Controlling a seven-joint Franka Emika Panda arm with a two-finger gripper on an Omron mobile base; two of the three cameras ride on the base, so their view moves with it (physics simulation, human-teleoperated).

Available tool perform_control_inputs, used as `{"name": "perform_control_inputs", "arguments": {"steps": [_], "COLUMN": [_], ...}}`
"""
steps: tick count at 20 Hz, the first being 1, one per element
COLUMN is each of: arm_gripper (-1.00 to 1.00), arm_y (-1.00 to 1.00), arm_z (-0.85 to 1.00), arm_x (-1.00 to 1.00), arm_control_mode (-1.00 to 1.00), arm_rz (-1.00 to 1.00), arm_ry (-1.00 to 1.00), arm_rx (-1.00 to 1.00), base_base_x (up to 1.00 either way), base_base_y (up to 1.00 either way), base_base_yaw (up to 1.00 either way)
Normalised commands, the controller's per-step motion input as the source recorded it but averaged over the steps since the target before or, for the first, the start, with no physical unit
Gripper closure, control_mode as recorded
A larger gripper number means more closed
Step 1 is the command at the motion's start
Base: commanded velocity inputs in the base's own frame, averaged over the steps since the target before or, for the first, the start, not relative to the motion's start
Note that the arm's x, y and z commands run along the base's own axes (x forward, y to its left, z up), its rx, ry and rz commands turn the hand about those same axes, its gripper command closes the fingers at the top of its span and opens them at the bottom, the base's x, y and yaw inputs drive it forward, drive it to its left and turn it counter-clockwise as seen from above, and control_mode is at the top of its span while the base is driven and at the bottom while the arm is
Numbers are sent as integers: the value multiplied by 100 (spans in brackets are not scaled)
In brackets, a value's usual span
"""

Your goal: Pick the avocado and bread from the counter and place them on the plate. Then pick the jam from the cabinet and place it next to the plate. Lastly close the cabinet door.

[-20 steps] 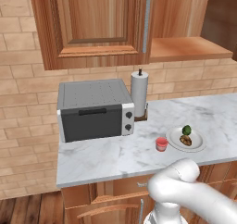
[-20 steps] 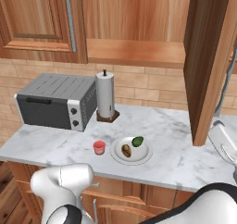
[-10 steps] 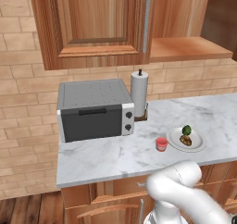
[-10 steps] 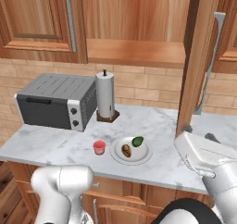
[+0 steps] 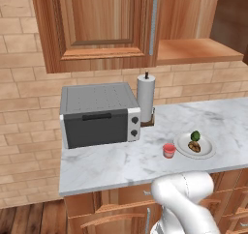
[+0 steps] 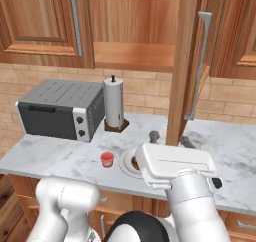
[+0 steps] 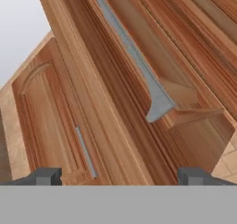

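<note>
1. Grey box-shaped toaster oven (image 5: 99, 114) with a dark door and two knobs: stands at the left end of the white-grey veined marble counter (image 5: 116, 163), against the brick wall.
2. White paper-towel roll (image 5: 145, 98) on a dark base: upright, just beside the oven's right side.
3. Small red jar of jam (image 5: 169, 150) with a paler top: upright on the counter, just left of the plate and apart from it.
4. Flat round white plate (image 5: 206, 152): lies on the counter right of the jam. It bears the small dark green avocado (image 5: 195, 135) at its far side and the small tan-brown lump of bread (image 5: 194, 146) in front of it.
5. Large reddish-brown wooden wall cabinet (image 6: 131, 56): left door shut, middle bay showing a bare wooden shelf. Its panelled right door (image 6: 184, 61) stands swung out edge-on, with a long grey bar handle (image 6: 198, 66).
6. Two-finger gripper (image 6: 170, 139) on the white arm: raised over the counter's front edge, below the open door's handle, partly covering the plate in the right base view. Its dark fingertips (image 7: 45, 177) are spread wide apart, nothing between them, pointing at the door and handle.
</note>
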Motion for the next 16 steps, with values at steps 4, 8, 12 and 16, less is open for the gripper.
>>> {"name": "perform_control_inputs", "arguments": {"steps": [4,8,12,16], "arm_gripper": [-100,-100,-100,-100], "arm_y": [88,84,84,74], "arm_z": [0,0,0,0], "arm_x": [24,47,57,58], "arm_control_mode": [-100,-100,-100,-100], "arm_rz": [-9,-9,-7,-4], "arm_ry": [-19,-13,-11,-9], "arm_rx": [-2,0,0,0], "base_base_x": [0,0,0,0], "base_base_y": [0,0,0,0], "base_base_yaw": [0,0,0,0]}}
